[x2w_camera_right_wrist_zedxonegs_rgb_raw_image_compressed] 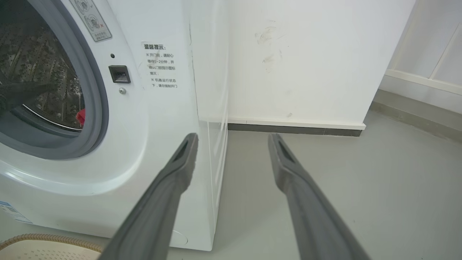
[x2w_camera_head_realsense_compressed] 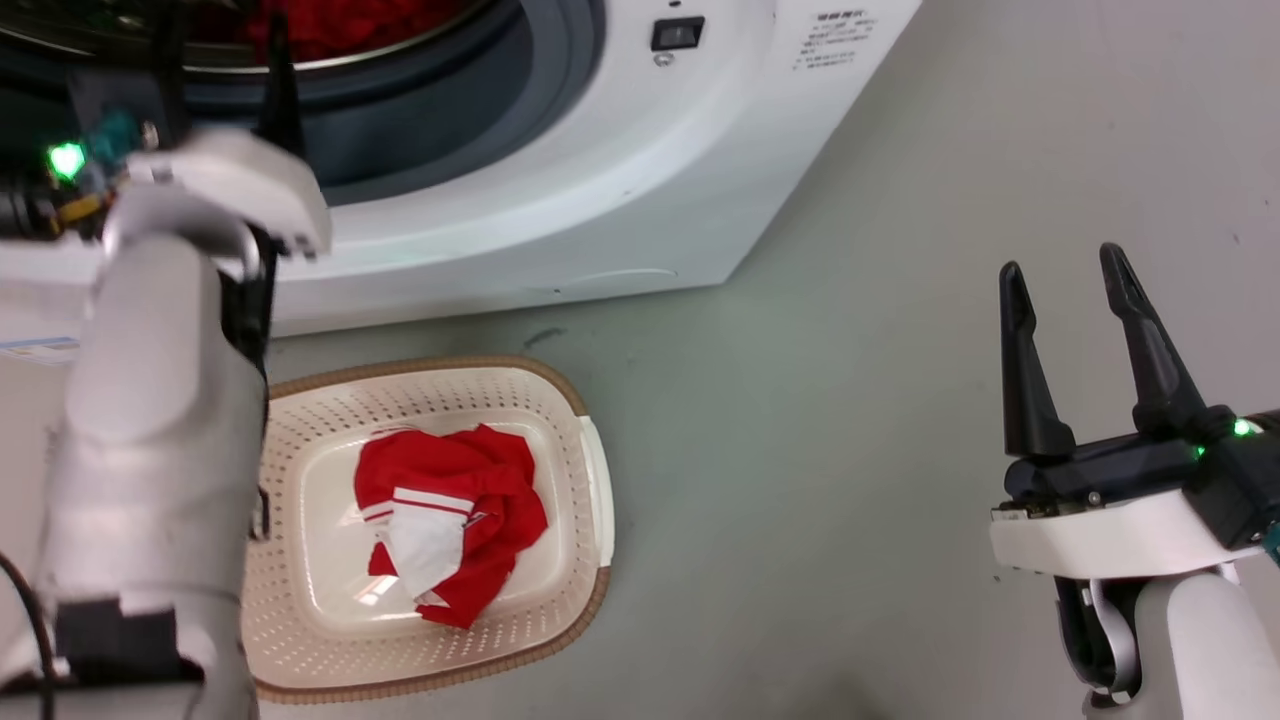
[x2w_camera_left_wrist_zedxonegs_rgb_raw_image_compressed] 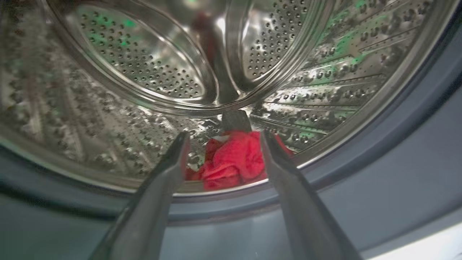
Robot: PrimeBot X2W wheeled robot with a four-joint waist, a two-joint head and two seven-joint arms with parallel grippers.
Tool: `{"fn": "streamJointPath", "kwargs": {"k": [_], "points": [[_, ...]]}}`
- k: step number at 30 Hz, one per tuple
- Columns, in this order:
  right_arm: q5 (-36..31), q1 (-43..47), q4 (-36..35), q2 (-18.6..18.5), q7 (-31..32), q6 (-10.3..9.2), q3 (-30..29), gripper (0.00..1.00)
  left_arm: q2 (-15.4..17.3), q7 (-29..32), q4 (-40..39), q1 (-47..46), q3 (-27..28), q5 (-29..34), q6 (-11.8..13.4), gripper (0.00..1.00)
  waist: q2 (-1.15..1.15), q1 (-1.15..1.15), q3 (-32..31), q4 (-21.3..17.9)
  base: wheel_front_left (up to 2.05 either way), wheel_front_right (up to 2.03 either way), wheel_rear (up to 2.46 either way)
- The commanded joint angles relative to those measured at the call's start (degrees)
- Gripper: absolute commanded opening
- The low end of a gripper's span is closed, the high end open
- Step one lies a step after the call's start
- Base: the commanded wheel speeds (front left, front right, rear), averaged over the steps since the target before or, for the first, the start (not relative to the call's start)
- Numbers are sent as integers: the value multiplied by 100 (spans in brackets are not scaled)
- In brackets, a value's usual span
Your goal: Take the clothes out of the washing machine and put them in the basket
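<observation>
Head view: basket [x2w_camera_head_realsense_compressed: 330,400] on the floor [x2w_camera_head_realsense_compressed: 800,400] just before the washing machine [x2w_camera_head_realsense_compressed: 600,180], a red garment [x2w_camera_head_realsense_compressed: 450,510] lying within its rim; right pincer [x2w_camera_head_realsense_compressed: 1061,262] spread wide, empty, over open floor well apart from the basket. Left wrist view: left pincer [x2w_camera_left_wrist_zedxonegs_rgb_raw_image_compressed: 223,135] parted, gripping nothing, fingers framing a second red garment [x2w_camera_left_wrist_zedxonegs_rgb_raw_image_compressed: 234,162] at the drum [x2w_camera_left_wrist_zedxonegs_rgb_raw_image_compressed: 144,65] lip, inside the grey porthole ring [x2w_camera_left_wrist_zedxonegs_rgb_raw_image_compressed: 397,162]. Right wrist view: machine's corner edge, bare wall [x2w_camera_right_wrist_zedxonegs_rgb_raw_image_compressed: 306,54] and clear floor ahead.

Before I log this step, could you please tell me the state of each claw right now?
Left claw: open, empty, facing the bright red fabric garment.
Right claw: open, holding nothing.
</observation>
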Motion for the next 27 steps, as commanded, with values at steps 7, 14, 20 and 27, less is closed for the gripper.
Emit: {"fn": "streamJointPath", "kwargs": {"k": [7, 14, 20, 27], "points": [[188, -302, -84, 6, -14, -4, 92, 100, 361, 619, 971, -1285, -205, 46, -181, 100, 0, -1, 566, -430, 0, 0, 0], [366, -442, -140, 8, -14, -4, 105, 100, 772, 1525, 1657, -2265, -423, -9, -294, 100, 0, -1, 983, -714, 0, 0, 0], [504, -496, -183, 7, -14, -4, 119, 100, 980, 2228, 2027, -2883, -752, -166, -320, 100, 0, -1, 1245, -858, 0, 0, 0], [568, -541, -188, 7, -14, -4, 124, 100, 1159, 2825, 2285, -3257, -1287, -348, -320, 100, 0, -1, 1398, -945, 0, 0, 0]]}}
